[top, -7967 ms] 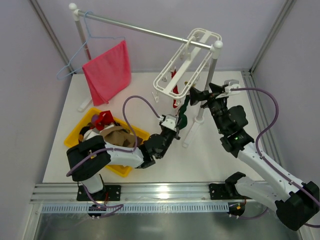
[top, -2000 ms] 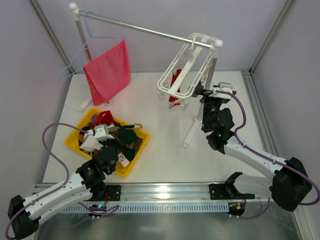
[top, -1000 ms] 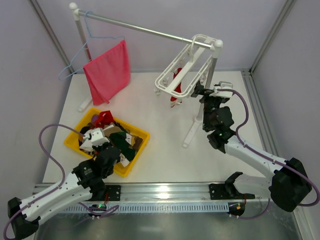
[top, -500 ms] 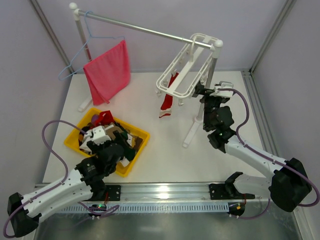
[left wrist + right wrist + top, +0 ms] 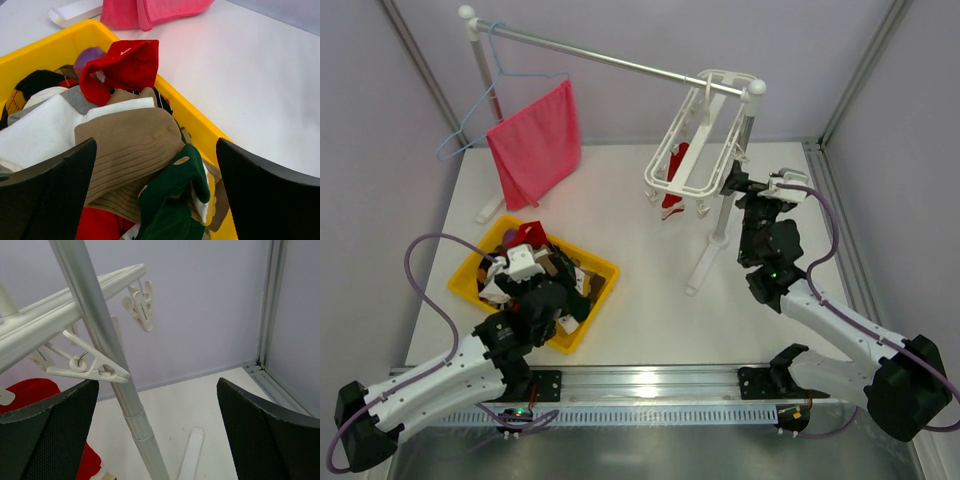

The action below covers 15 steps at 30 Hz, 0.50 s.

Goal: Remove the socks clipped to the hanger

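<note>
Hanger [image 5: 30,330] white, tilted, red sock [image 5: 672,168] hanging beneath, socks [image 5: 125,145] heaped in yellow bin [image 5: 60,42], left hand [image 5: 157,195] and right hand [image 5: 157,435] released.

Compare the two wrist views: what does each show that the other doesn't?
Left wrist only: the yellow bin piled with socks, and the pink cloth at the top edge. Right wrist only: the rack pole, the hanger with bare clips, and a red sock low at left. Both: the white table and an open gripper, the left gripper and the right gripper.
</note>
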Tool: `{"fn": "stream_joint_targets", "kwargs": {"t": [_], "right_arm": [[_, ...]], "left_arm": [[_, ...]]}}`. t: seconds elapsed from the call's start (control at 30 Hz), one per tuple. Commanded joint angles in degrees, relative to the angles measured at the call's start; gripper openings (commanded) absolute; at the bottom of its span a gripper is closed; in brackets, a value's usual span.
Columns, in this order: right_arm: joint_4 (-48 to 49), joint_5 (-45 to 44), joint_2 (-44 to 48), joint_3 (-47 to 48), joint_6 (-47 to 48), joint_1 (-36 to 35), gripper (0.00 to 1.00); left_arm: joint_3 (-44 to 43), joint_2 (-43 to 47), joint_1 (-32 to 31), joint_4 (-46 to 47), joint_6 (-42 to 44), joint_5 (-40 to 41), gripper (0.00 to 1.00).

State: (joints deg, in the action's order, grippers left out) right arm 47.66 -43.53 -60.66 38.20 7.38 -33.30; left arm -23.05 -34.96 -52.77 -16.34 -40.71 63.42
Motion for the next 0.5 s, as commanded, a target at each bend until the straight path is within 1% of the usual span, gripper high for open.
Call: {"fn": "stream_joint_targets", "kwargs": {"t": [0.0, 0.03, 0.13, 0.17, 0.23, 0.27, 0.3, 0.33, 0.37, 0.4, 0.47], "right_arm": [[2.4, -2.2, 2.0, -0.9, -0.7, 1.5, 1.00], [2.4, -2.3, 2.5, -1.3, -1.0, 1.7, 1.00], [2.3, -2.4, 2.9, -1.7, -1.5, 2.7, 1.00], [2.4, -3.0, 3.0, -1.8, -1.5, 3.0, 0.99], [2.4, -3.5, 3.3, -2.0, -1.5, 3.8, 1.00], [2.4, -3.9, 3.4, -2.1, -1.5, 4.3, 1.00], [2.3, -4.0, 3.7, -2.2, -1.5, 4.6, 1.00], [2.1, -4.0, 3.9, -2.6, -1.7, 5.3, 1.00], [2.0, -3.8, 4.6, -2.8, -2.0, 5.7, 1.00], [1.7, -3.6, 4.9, -3.1, -2.7, 6.0, 1.00], [1.3, -3.3, 5.3, -3.4, -3.2, 6.8, 0.99]], "left_arm": [[-2.9, -1.5, 0.0, 3.9, 1.1, 3.0, 1.00], [-3.1, -1.8, 0.0, 4.1, 1.1, 3.0, 1.00], [-2.5, -2.9, 0.0, 9.9, 4.3, 2.1, 1.00], [-2.3, -3.8, 0.2, 15.4, 7.2, 1.3, 0.99], [-1.0, -5.6, 1.2, 21.4, 10.0, -2.8, 1.00], [-0.9, -8.6, 3.0, 26.2, 11.1, -4.8, 1.00], [-1.5, -10.3, 4.3, 27.5, 11.7, -9.4, 1.00], [-2.2, -12.0, 7.0, 28.8, 11.7, -11.9, 0.99], [-2.8, -16.0, 8.5, 29.9, 11.7, -14.3, 1.00], [-3.9, -17.8, 9.4, 33.4, 12.5, -19.2, 1.00], [-4.7, -21.4, 10.4, 37.9, 14.2, -23.1, 0.99]]}}
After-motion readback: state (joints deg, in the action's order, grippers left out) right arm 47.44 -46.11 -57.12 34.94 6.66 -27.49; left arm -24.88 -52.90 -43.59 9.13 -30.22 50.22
